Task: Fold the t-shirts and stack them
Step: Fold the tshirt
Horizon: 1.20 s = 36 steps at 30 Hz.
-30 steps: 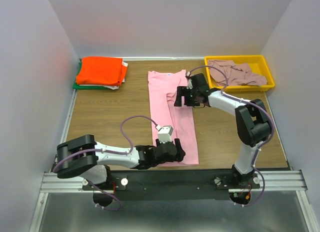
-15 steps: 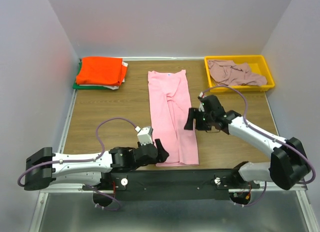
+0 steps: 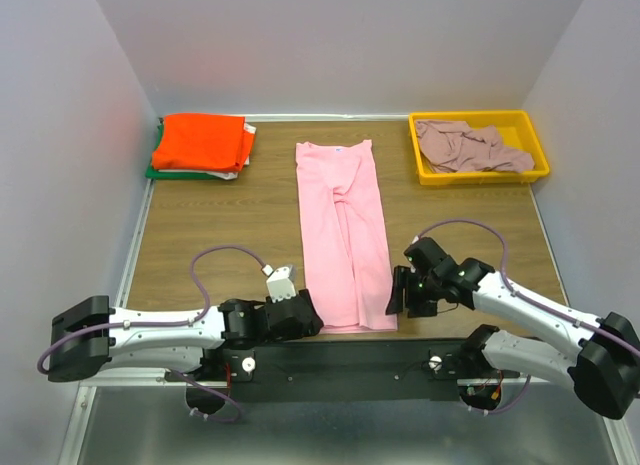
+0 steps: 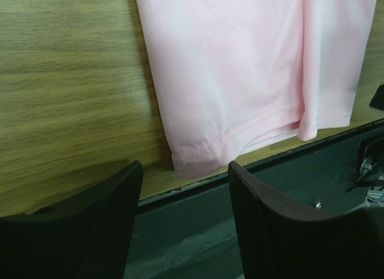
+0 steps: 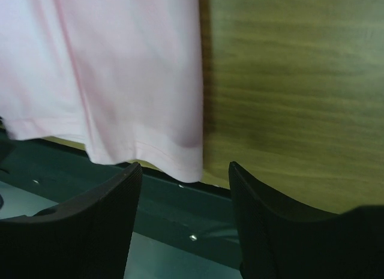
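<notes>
**Both grippers open at the hem corners of the pink tee**

The light pink t-shirt (image 3: pixel 343 230) lies in the middle of the wooden table (image 3: pixel 220 225), folded lengthwise into a long narrow strip. Its collar is at the far end and its hem reaches the table's near edge.

The left gripper (image 3: pixel 306 316) sits low, just beside the hem's left corner. In the left wrist view its two black fingers (image 4: pixel 84 225) stand apart with nothing between them, and the stitched corner of the pink cloth lies just beyond the tips, at the edge of the wood.

The right gripper (image 3: pixel 398 297) is just beside the hem's right corner. Its fingers (image 5: pixel 282 231) are also spread and hold nothing, and the right corner of the hem shows ahead of them in the right wrist view. Neither gripper grasps the cloth.

In the far left corner a folded bright orange t-shirt (image 3: pixel 203 141) rests on top of a stack, with a green t-shirt (image 3: pixel 158 172) showing at the bottom. At the far right the dusty mauve t-shirt (image 3: pixel 470 145) lies crumpled inside the yellow tray (image 3: pixel 480 176), well apart from both arms
</notes>
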### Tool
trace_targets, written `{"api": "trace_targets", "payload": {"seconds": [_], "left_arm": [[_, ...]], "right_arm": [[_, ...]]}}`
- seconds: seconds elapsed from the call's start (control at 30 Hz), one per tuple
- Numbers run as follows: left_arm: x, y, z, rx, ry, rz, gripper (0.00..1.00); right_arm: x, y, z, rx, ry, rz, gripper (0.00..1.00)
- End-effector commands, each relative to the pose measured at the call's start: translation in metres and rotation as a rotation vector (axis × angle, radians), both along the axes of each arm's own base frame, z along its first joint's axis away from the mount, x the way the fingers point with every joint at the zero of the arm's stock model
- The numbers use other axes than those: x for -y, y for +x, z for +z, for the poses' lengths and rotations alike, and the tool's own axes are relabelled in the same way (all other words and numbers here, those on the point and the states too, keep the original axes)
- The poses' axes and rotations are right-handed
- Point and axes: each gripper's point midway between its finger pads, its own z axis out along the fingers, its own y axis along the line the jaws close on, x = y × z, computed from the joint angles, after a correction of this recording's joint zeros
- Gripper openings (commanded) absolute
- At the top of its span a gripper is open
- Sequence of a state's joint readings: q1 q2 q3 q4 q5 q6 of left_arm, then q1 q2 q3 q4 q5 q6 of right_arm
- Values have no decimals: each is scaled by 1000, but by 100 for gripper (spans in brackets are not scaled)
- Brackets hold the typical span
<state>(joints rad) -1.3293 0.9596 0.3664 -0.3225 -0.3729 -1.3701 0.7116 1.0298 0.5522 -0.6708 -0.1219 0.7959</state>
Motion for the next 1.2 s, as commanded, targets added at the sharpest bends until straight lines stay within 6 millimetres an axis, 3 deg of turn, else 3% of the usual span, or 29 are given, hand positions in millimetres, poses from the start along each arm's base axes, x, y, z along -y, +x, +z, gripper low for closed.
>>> {"api": "trace_targets", "payload": {"seconds": [0.0, 0.4, 0.6, 0.77, 0.93, 1.17], "left_arm": [[3, 2, 3, -5, 1, 24, 67], [1, 3, -9, -19, 40, 45, 61], [-2, 2, -12, -27, 47, 57, 58], [-4, 3, -12, -26, 43, 64, 54], [-6, 2, -13, -30, 49, 74, 53], [-7, 4, -13, -22, 26, 91, 47]], "right_arm": [[8, -25, -14, -87, -21, -31, 66], [-4, -31, -26, -95, 40, -17, 57], [-1, -33, -33, -96, 23, -12, 39], [-5, -28, -33, -76, 40, -11, 32], [-6, -29, -35, -76, 45, -3, 15], [-5, -30, -37, -79, 40, 1, 11]]}}
